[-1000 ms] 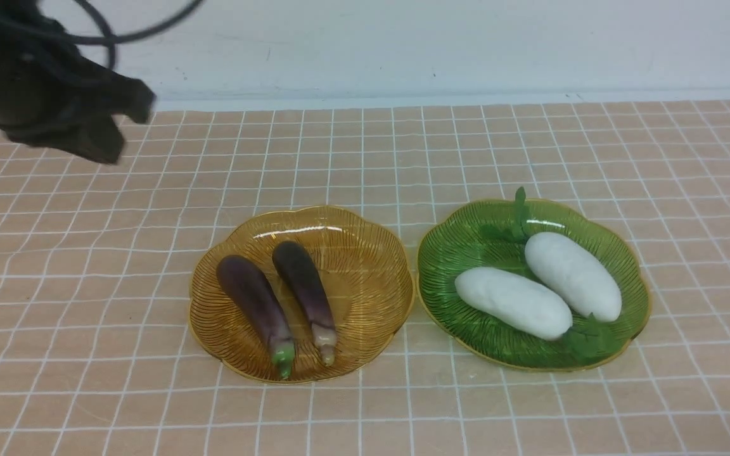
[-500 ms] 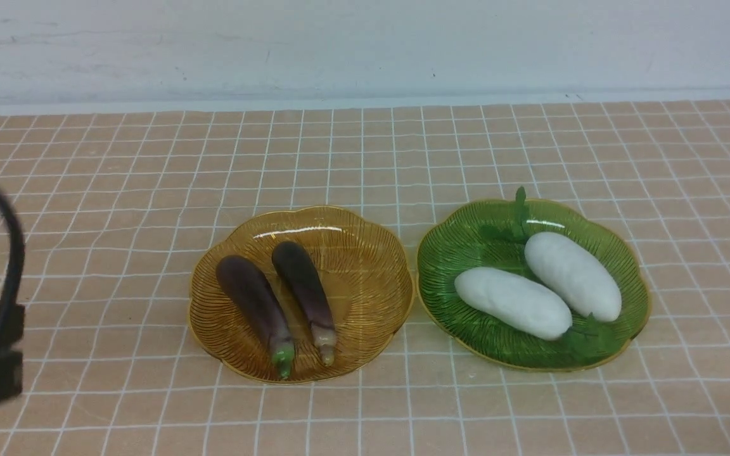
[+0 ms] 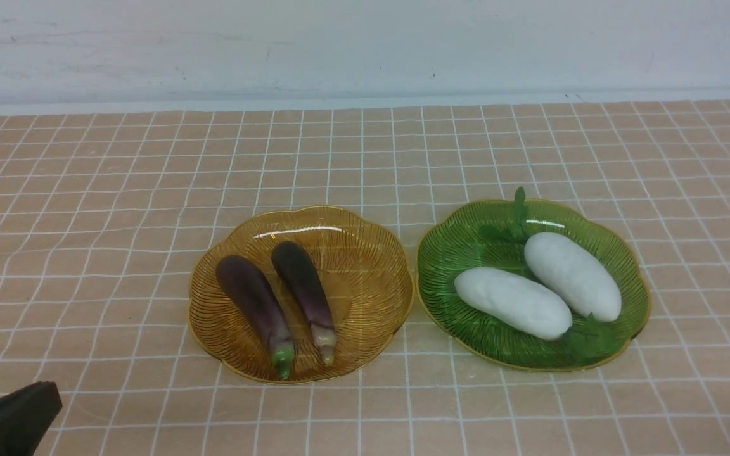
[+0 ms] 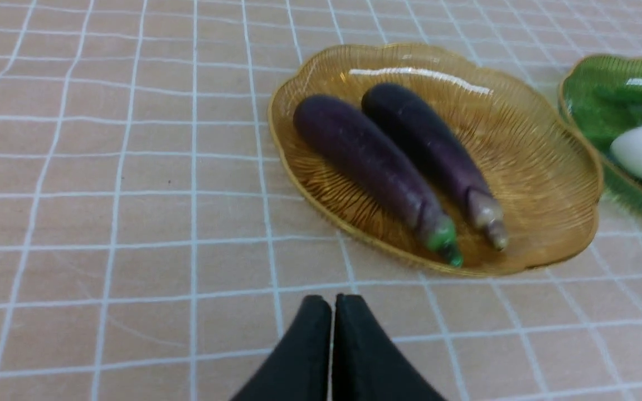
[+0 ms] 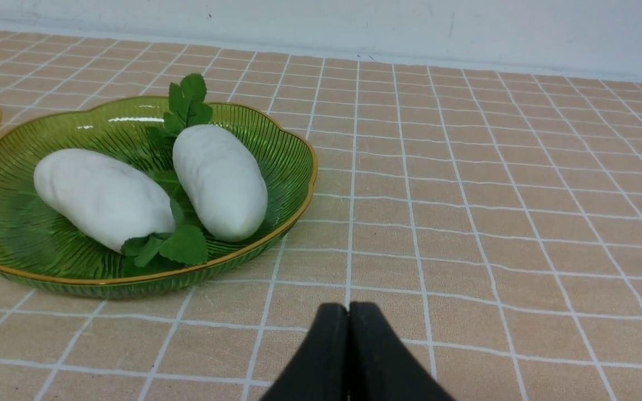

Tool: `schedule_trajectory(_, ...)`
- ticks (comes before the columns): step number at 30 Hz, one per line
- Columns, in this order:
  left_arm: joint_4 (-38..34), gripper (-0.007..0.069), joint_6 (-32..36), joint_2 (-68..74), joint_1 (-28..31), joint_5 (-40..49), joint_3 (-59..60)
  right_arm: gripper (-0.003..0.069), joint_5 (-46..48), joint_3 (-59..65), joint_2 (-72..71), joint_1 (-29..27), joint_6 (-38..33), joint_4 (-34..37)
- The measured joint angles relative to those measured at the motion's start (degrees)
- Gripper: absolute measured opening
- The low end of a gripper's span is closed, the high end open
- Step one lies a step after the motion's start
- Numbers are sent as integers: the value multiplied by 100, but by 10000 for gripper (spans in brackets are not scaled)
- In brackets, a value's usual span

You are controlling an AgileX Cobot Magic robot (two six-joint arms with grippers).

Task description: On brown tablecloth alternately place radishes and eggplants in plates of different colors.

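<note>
Two dark-purple eggplants point(image 3: 254, 304) point(image 3: 305, 288) lie side by side in the amber plate point(image 3: 371, 278) on the brown tablecloth point(image 3: 86, 221). Two white radishes point(image 3: 512, 302) point(image 3: 571, 273) lie in the green plate point(image 3: 466, 247) to its right. My left gripper point(image 4: 332, 301) is shut and empty, low over the cloth in front of the amber plate point(image 4: 549, 184); only a dark corner of the left arm point(image 3: 4, 421) shows in the front view. My right gripper point(image 5: 348, 309) is shut and empty, over the cloth in front of the green plate point(image 5: 287, 161); it is out of the front view.
A white wall point(image 3: 365, 44) runs along the cloth's far edge. Bare cloth lies on all sides of the two plates, which stand almost touching.
My left arm has come down from the upper left of the front view to the lower left corner. The plates and vegetables have not moved.
</note>
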Motion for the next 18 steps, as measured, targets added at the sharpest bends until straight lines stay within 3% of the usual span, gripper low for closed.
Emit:
schedule_trajectory(6, 482, -3, 112, -206, 0, -90, 349, -15, 0, 0, 0, 0, -34, 0)
schedule_trajectory(11, 1369, -3, -67, -1335, 5, -211, 962, -15, 0, 0, 0, 0, -36, 0)
schedule_trajectory(18, 1481, -3, -146, -2148, 47, -173, 1389, -15, 0, 0, 0, 0, -41, 0)
